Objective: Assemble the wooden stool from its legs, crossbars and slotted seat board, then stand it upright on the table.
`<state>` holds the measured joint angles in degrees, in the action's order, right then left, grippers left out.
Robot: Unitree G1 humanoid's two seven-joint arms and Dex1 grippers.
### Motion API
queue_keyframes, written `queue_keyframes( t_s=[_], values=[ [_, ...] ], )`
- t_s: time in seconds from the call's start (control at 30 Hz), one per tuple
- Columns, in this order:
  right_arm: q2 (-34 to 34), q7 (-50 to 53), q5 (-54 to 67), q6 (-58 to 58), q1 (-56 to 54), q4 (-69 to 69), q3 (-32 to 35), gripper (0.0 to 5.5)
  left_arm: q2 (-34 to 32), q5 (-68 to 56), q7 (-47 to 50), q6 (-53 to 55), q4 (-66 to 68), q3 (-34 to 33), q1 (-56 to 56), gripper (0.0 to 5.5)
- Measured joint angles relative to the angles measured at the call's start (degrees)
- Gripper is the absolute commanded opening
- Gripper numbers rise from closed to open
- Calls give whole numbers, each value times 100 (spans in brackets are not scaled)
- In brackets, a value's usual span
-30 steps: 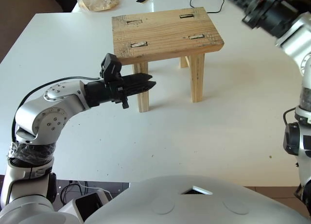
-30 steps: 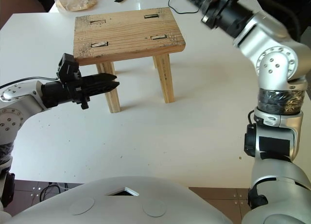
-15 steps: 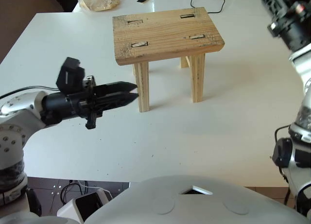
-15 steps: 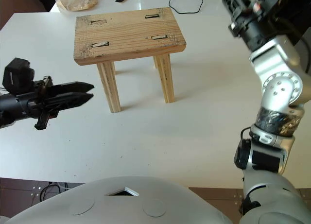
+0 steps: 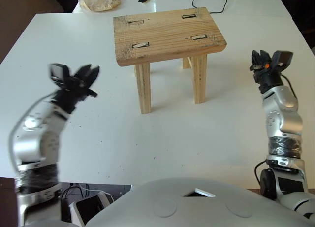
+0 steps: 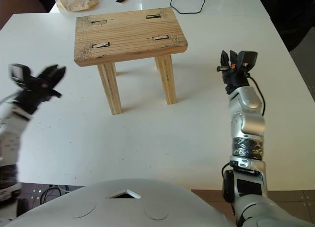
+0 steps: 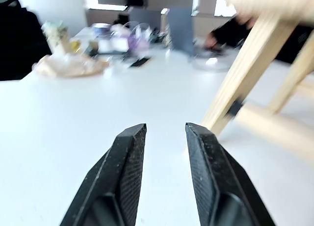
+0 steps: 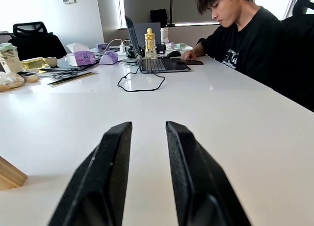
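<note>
Standing stool (image 5: 169, 32) — grainy, slotted wood

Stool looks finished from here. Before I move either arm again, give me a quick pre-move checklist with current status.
1. Stool upright on the table: ok.
2. Left gripper open, empty, apart from the stool: ok.
3. Right gripper open, empty, off to the stool's side: ok.
4. Front legs standing on the table: ok.
5. Rear legs planted: cannot tell, mostly hidden under the seat.
6. Tenons fully home in the seat slots: cannot tell.
</note>
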<state>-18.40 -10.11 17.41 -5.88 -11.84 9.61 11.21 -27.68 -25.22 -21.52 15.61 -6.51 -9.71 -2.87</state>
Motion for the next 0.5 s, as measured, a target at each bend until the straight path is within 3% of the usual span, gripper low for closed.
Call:
queue_keyframes(
  t_s=[0.1, 0.2, 0.43, 0.5],
  values=[
    [152, -30, -76, 429, -24, 681, 60, 128, 688, 884, 456, -743, 1290, 543, 235, 145],
    [123, 29, -401, 750, -57, 1338, 48, 128, 922, 1345, 929, -1402, 2145, 515, 510, 190],
    [677, 200, -728, 1577, -111, 2381, -27, 241, 1444, 1745, 1527, -2628, 3442, 347, 1191, 310],
    [688, 277, -843, 1734, -178, 2544, -45, 241, 1543, 1778, 1548, -2741, 3597, 341, 1295, 310]
  ],
)
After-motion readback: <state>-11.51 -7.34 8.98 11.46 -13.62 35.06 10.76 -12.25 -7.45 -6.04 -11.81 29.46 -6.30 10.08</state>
